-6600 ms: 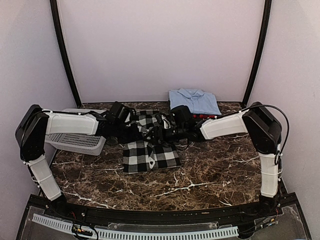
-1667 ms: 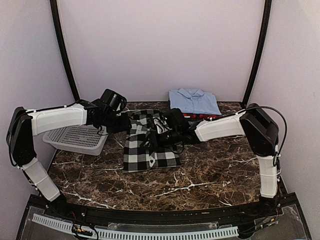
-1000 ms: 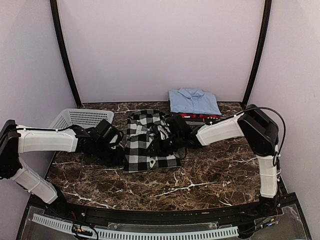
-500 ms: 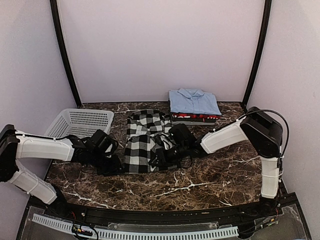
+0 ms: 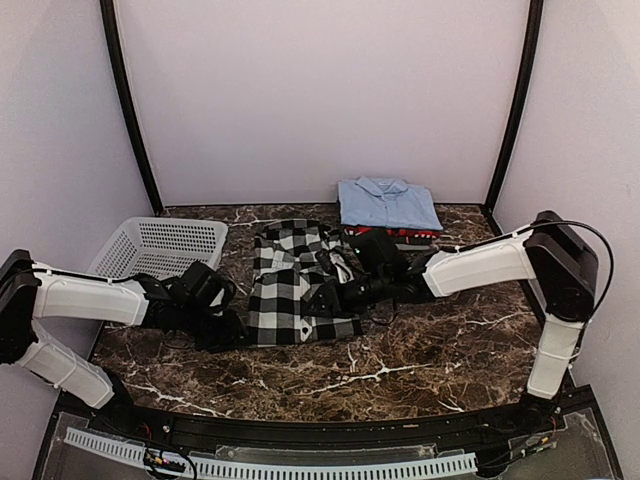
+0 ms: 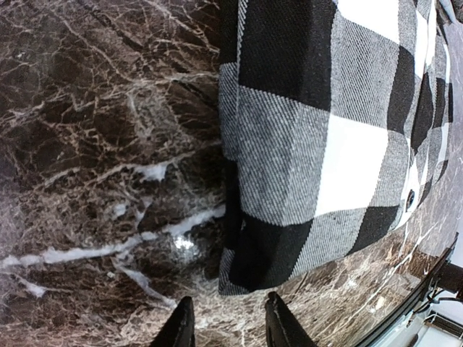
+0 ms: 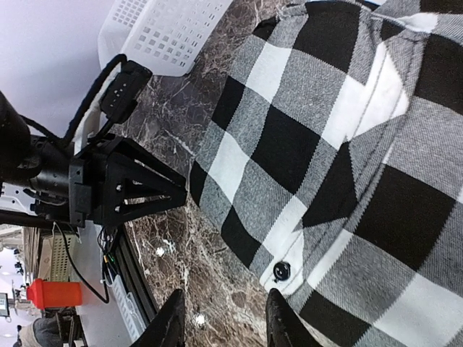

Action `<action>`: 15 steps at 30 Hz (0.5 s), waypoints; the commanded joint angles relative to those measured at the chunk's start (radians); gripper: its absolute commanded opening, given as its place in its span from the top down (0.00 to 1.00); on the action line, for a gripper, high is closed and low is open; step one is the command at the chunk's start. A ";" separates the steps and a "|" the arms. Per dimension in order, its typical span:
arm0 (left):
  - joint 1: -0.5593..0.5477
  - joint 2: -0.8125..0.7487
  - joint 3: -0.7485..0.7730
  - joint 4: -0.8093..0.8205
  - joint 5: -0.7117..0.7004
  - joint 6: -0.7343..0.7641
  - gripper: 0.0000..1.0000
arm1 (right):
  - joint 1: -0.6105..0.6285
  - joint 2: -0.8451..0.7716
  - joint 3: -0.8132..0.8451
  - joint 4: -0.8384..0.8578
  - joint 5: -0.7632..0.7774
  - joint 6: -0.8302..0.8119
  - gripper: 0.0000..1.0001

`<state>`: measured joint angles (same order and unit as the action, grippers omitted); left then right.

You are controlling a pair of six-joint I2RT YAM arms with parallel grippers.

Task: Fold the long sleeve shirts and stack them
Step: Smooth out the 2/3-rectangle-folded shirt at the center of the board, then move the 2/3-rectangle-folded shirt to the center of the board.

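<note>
The black-and-white checked shirt (image 5: 285, 300) lies folded on the marble table (image 5: 430, 350) at its middle. Behind it at the right, the light blue collared shirt (image 5: 388, 203) rests folded on the red shirt (image 5: 405, 233). My left gripper (image 5: 236, 330) sits low at the checked shirt's near left corner, open and empty; in the left wrist view that corner (image 6: 249, 271) lies just ahead of the left gripper (image 6: 228, 329). My right gripper (image 5: 322, 298) hovers open over the shirt's near edge, close to a buttoned cuff (image 7: 281, 271), holding nothing.
A white perforated basket (image 5: 160, 247) stands at the back left. Purple walls close in the back and both sides. The left gripper's black fingers (image 7: 137, 191) show in the right wrist view, just left of the shirt's edge.
My left arm has swung from beside the basket down to the checked shirt's near left corner. My right arm's elbow has moved out to the right, its gripper staying over the shirt.
</note>
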<state>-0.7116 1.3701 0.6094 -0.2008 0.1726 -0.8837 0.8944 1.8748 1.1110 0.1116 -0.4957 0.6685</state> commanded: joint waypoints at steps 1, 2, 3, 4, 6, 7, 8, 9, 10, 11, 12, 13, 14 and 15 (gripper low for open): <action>-0.003 -0.007 -0.019 0.019 0.006 0.014 0.68 | -0.037 -0.100 -0.090 -0.078 0.061 -0.068 0.65; -0.003 -0.007 -0.019 0.021 0.007 0.022 0.68 | -0.044 -0.117 -0.114 -0.090 0.074 -0.080 0.65; -0.003 -0.005 -0.020 0.025 0.009 0.025 0.68 | -0.051 -0.131 -0.138 -0.105 0.090 -0.091 0.65; -0.003 -0.004 -0.021 0.028 0.010 0.030 0.68 | -0.057 -0.146 -0.163 -0.126 0.106 -0.101 0.65; -0.003 0.001 -0.023 0.038 0.013 0.037 0.69 | -0.075 -0.173 -0.215 -0.131 0.117 -0.106 0.65; -0.003 0.005 -0.024 0.045 0.014 0.038 0.69 | -0.080 -0.189 -0.238 -0.128 0.123 -0.106 0.66; -0.003 0.004 -0.028 0.050 0.018 0.038 0.69 | -0.084 -0.196 -0.255 -0.125 0.128 -0.105 0.66; -0.003 0.003 -0.034 0.060 0.021 0.038 0.70 | -0.086 -0.199 -0.268 -0.123 0.130 -0.105 0.66; -0.003 0.002 -0.037 0.064 0.021 0.038 0.70 | -0.088 -0.199 -0.277 -0.119 0.135 -0.104 0.66; -0.003 0.002 -0.038 0.068 0.021 0.038 0.70 | -0.090 -0.195 -0.283 -0.116 0.141 -0.103 0.66; -0.003 0.001 -0.039 0.069 0.019 0.038 0.71 | -0.092 -0.190 -0.287 -0.116 0.147 -0.100 0.66; -0.003 0.003 -0.040 0.069 0.018 0.038 0.71 | -0.095 -0.184 -0.292 -0.116 0.149 -0.094 0.67; -0.003 0.005 -0.040 0.068 0.013 0.042 0.71 | -0.100 -0.180 -0.297 -0.089 0.153 -0.088 0.68; -0.003 0.006 -0.041 0.064 0.012 0.042 0.71 | -0.104 -0.176 -0.303 -0.078 0.160 -0.079 0.68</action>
<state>-0.7116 1.3731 0.5865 -0.1482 0.1837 -0.8612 0.8032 1.7058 0.8238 -0.0166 -0.3717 0.5816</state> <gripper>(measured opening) 0.292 0.326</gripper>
